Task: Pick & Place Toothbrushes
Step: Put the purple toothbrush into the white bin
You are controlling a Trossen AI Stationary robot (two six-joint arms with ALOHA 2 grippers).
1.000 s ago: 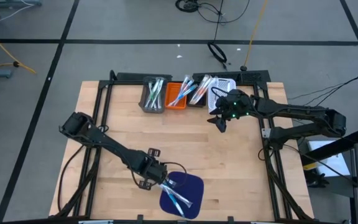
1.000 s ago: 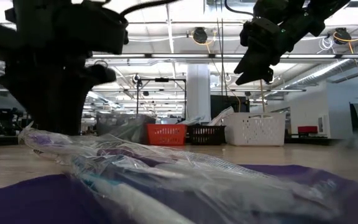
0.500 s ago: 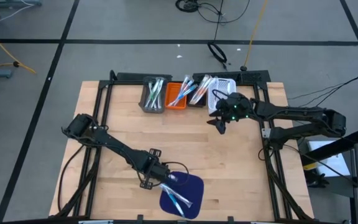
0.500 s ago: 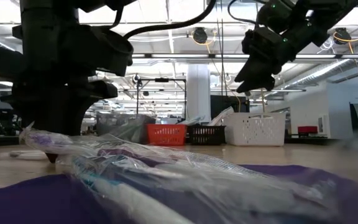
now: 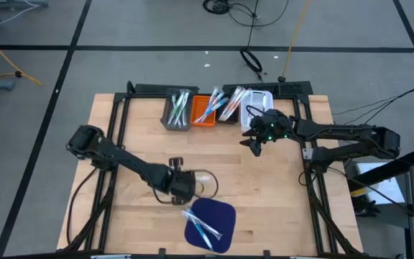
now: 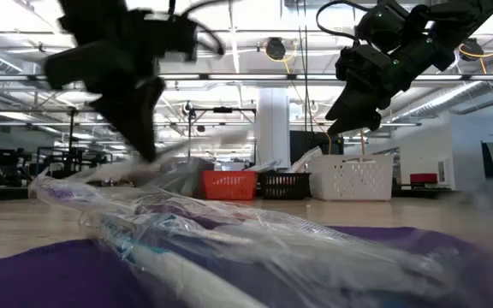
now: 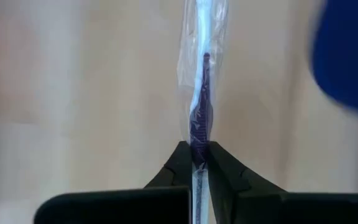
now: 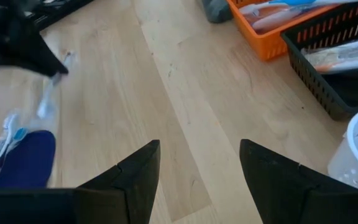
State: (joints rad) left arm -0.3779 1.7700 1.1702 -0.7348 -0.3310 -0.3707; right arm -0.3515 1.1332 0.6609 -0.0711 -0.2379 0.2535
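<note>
A wooden table with a black frame stands on a grey floor marked with dark lines; four bins sit side by side along its far edge: grey bin, orange bin, black bin, white bin; a dark blue mat lies near the front edge; cables trail over the floor behind the table; a yellow cable runs beside them.

No legible text, label, brand or number in any view. Bins and toothbrush wrappers show no readable print.
</note>
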